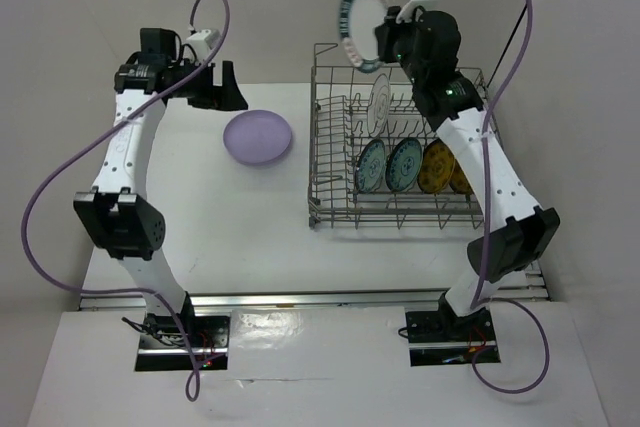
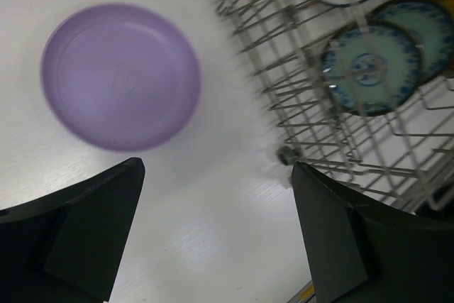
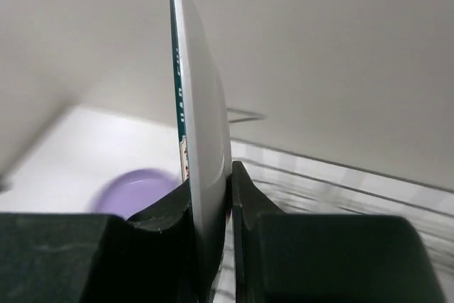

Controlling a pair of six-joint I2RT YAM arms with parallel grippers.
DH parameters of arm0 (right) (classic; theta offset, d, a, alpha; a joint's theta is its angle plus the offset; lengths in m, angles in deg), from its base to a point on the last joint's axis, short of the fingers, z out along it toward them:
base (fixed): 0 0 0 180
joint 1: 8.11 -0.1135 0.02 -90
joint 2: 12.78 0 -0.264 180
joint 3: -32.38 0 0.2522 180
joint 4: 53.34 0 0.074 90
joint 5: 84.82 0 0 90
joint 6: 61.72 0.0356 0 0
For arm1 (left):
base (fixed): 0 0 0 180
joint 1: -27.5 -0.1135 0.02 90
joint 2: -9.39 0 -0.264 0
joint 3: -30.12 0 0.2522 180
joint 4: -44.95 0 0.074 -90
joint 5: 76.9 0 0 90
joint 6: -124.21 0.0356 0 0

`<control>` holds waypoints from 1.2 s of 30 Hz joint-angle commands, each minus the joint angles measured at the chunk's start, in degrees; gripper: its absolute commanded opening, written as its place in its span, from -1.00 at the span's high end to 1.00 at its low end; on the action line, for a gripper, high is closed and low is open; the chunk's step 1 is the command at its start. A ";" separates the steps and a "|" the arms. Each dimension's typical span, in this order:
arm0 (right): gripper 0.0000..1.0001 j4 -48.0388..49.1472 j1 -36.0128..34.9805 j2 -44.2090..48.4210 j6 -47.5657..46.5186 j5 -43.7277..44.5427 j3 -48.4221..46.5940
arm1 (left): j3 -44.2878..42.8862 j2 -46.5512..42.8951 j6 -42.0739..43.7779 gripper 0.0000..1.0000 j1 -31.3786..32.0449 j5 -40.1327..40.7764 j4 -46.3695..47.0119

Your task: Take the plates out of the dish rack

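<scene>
White plate (image 3: 202, 140) pinched edge-on in right tool (image 3: 211, 189), above rack (image 1: 400, 162); left tool (image 2: 218, 172) spread over lavender plate (image 2: 120, 76), seemingly apart.

On my table (image 1: 230, 237), the dish rack (image 1: 322, 137) takes up the right half and reaches back toward the far edge. A lone plate (image 1: 258, 136) lies flat on the table to the rack's left, apart from it and nearer the far edge than the near one. My left gripper (image 1: 222, 87) hangs behind and left of that plate. My right gripper (image 1: 385, 37) pinches a lifted plate (image 1: 358, 22) on edge above the rack's far left corner. In the rack, a row of four plates (image 1: 404, 164) stands toward its near side, and a fifth plate (image 1: 379, 104) stands behind them.
</scene>
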 commanded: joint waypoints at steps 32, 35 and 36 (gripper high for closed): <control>1.00 34.93 -10.22 -16.66 37.12 -62.24 11.01 | 12.51 -8.81 -2.04 1.00 -2.05 -19.13 7.33; 0.71 30.88 -10.22 -17.19 34.31 -62.23 8.20 | 11.99 -8.81 -4.22 1.00 -5.30 -21.32 7.32; 0.47 28.87 -10.22 -17.80 33.52 -61.45 7.40 | 11.99 -8.81 -5.02 1.00 -6.35 -21.86 7.84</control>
